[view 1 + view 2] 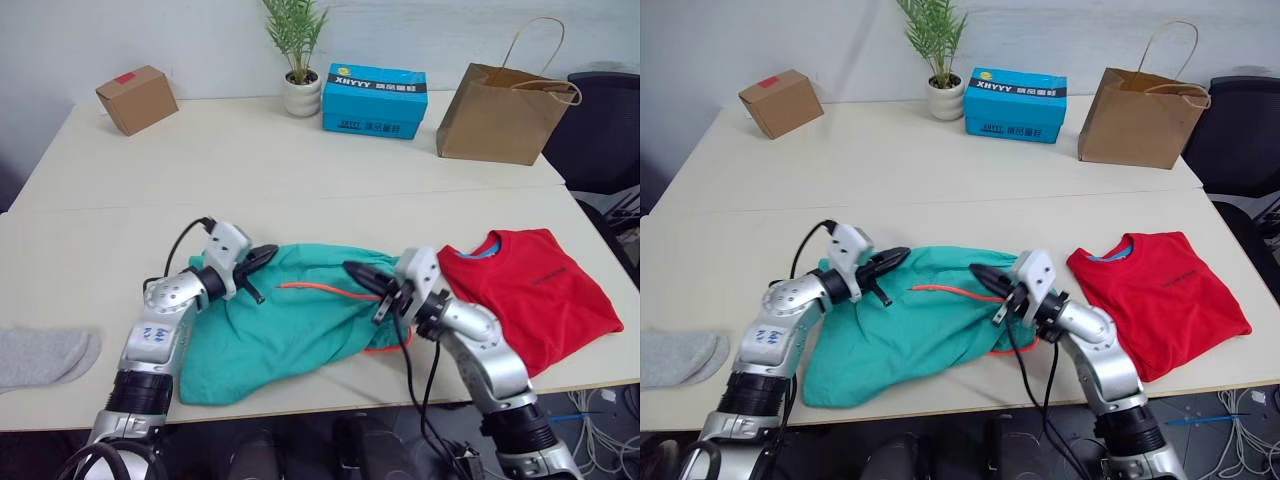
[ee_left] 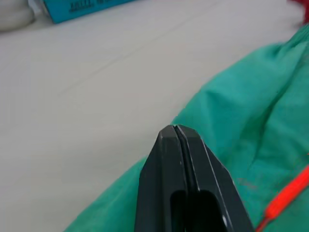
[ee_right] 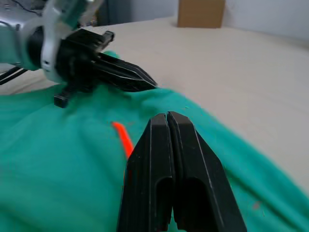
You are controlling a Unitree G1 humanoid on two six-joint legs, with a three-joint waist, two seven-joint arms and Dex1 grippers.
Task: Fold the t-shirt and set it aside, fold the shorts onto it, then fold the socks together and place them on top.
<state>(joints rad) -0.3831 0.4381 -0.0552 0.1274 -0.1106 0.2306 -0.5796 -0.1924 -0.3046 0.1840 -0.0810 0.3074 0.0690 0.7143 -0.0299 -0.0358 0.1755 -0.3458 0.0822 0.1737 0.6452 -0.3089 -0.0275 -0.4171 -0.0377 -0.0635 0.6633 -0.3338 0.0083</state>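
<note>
The teal shorts [image 1: 290, 325] lie crumpled at the table's front middle, with the orange drawstring [image 1: 320, 290] across them. My left gripper [image 1: 268, 254] is shut with nothing in it, hovering over the shorts' far left edge. From the other side, my right gripper [image 1: 352, 269] points toward it over the shorts' far right part, also shut and empty. To the right lies the red t-shirt [image 1: 540, 290], folded, near the table's front right corner. At the far left the grey socks [image 1: 45, 357] lie flat by the front edge.
Along the back of the table stand a cardboard box [image 1: 137, 98], a potted plant [image 1: 300, 60], a blue box [image 1: 375, 100] and a brown paper bag [image 1: 505, 110]. A black chair [image 1: 605, 120] stands beyond the right edge.
</note>
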